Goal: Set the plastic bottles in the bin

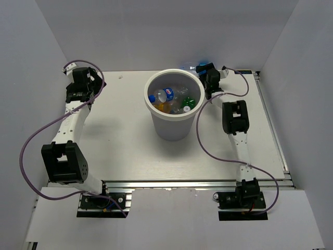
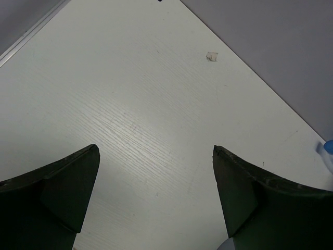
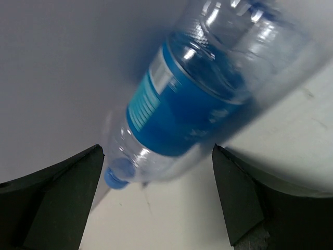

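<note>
The white bin (image 1: pixel 171 127) stands mid-table and holds several plastic bottles, among them a clear one with a blue label (image 1: pixel 162 96), a green one (image 1: pixel 190 101) and an orange one (image 1: pixel 161 107). One clear bottle with a blue label and blue cap (image 3: pixel 192 104) lies on the table by the back wall, behind the bin (image 1: pixel 188 66). My right gripper (image 1: pixel 204 69) is open just before it, its jaws (image 3: pixel 156 148) either side of the cap end without touching it. My left gripper (image 1: pixel 92 79) is open and empty over bare table (image 2: pixel 156 151) at the back left.
The back wall runs close behind both grippers. A small scrap of tape (image 2: pixel 211 56) lies on the table near the wall. A blue bit (image 2: pixel 328 148) shows at the right edge of the left wrist view. A metal rail (image 1: pixel 270 120) lines the table's right side.
</note>
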You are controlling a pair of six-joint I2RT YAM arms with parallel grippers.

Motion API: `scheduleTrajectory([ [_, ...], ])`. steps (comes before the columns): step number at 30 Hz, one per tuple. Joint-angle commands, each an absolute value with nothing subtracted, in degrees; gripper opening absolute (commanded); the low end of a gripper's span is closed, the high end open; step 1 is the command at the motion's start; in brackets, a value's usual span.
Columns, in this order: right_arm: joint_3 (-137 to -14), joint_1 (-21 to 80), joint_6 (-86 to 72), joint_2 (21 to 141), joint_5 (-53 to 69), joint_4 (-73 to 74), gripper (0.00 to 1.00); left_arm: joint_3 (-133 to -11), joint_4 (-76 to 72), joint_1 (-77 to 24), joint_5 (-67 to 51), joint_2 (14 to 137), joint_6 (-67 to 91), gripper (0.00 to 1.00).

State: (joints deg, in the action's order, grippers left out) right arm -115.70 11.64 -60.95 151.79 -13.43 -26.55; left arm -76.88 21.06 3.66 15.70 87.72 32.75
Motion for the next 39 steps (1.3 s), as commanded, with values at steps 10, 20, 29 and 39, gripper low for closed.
scheduleTrajectory([
  [10,-139.7,12.4,-75.5,170.9,-28.7,-37.4,0.88,-81.2,22.0,4.1,14.8,90.5,29.5,0.98],
  [20,-132.7,11.4,-72.2,166.2,-26.6,-46.3,0.19,-83.9,22.0,4.0,10.3,91.3,30.4,0.98],
  [29,-100.3,6.5,-59.3,139.7,-13.0,-69.1,0.11,-78.1,19.5,4.1,7.9,82.9,30.7,0.98],
  [39,-87.2,3.8,-29.6,102.6,12.3,-54.8,0.12,-70.8,16.1,4.0,6.9,75.0,31.7,0.98],
])
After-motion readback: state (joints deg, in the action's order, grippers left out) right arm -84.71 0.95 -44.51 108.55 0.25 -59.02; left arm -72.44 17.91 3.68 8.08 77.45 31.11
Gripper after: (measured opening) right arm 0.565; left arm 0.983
